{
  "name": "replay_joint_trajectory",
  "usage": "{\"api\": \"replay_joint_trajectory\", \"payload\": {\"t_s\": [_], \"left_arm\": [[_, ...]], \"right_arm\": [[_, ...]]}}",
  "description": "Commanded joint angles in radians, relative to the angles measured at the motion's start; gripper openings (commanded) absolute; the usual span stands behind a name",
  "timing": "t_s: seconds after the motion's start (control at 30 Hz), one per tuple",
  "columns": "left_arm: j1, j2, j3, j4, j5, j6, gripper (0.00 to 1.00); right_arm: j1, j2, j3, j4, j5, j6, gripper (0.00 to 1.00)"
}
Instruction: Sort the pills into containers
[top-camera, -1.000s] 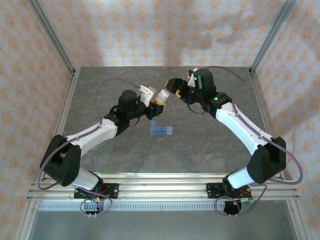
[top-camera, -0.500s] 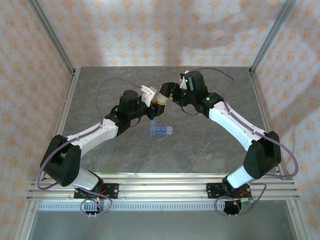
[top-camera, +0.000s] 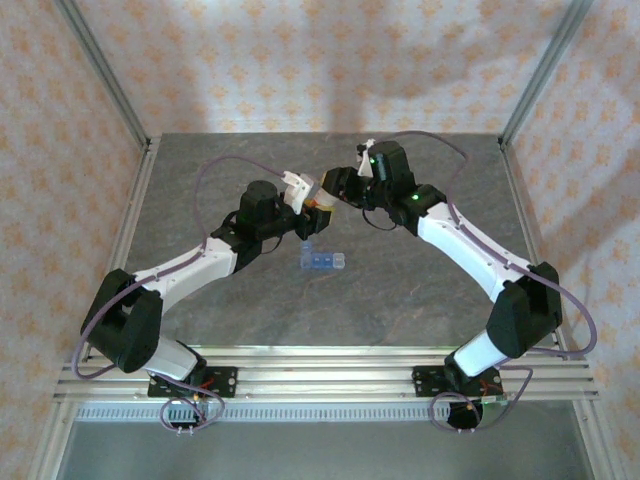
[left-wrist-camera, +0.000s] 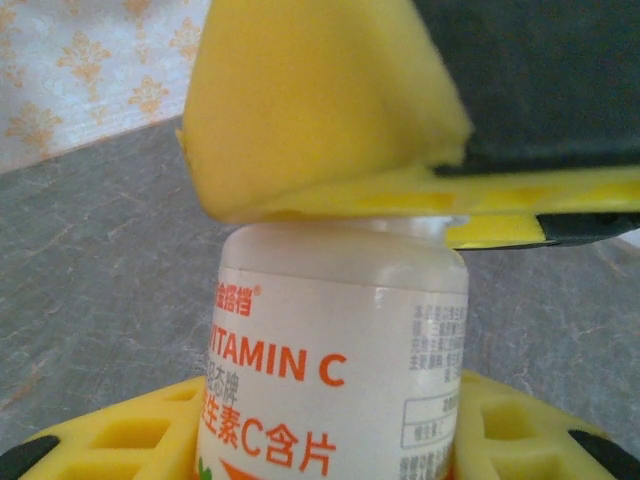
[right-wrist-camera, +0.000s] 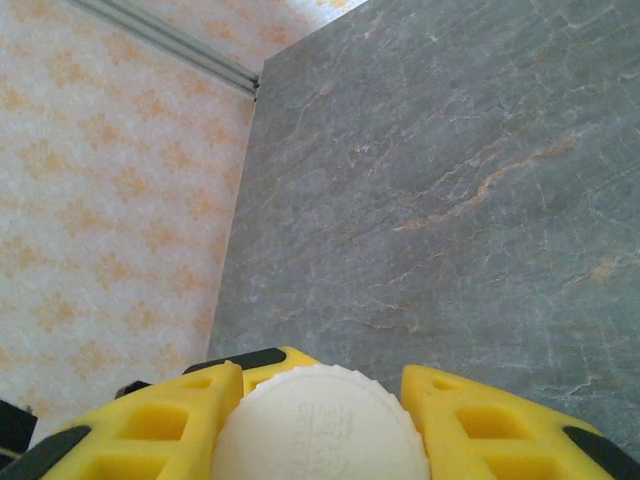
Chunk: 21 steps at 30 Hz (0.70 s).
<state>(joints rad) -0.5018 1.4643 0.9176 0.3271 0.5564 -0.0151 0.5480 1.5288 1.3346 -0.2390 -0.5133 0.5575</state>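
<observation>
Moved in since earlier: right gripper (top-camera: 335, 188); over table (top-camera: 200, 300) left gripper (top-camera: 308, 200) grasps bottle (left-wrist-camera: 335, 380), right gripper's jaws clenched on its cap (right-wrist-camera: 318, 425); pill box (top-camera: 322, 262) flat on table near them, toward the bases, untouched

Grey table (top-camera: 400, 290); pill box (top-camera: 323, 262) atop
</observation>
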Motion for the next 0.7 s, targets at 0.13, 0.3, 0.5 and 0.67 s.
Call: {"api": "replay_joint_trajectory", "payload": {"t_s": [0.13,0.3,0.5,0.67], "left_arm": [[0.045,-0.004,-0.008,0.185,0.177,-0.171,0.0],[0.049,0.004,-0.014,0.212,0.205,-0.203,0.0],[0.049,0.016,-0.004,0.202,0.214,-0.2,0.0],[0.047,0.016,0.003,0.185,0.192,-0.186,0.0]], "right_arm": [[-0.059,-0.055,-0.051,0.086,-0.16,-0.26,0.35],[-0.099,-0.085,-0.094,0.173,-0.239,-0.256,0.35],[-0.1,-0.073,-0.081,0.175,-0.28,-0.241,0.36],[-0.099,-0.072,-0.068,0.166,-0.232,-0.171,0.65]]}}
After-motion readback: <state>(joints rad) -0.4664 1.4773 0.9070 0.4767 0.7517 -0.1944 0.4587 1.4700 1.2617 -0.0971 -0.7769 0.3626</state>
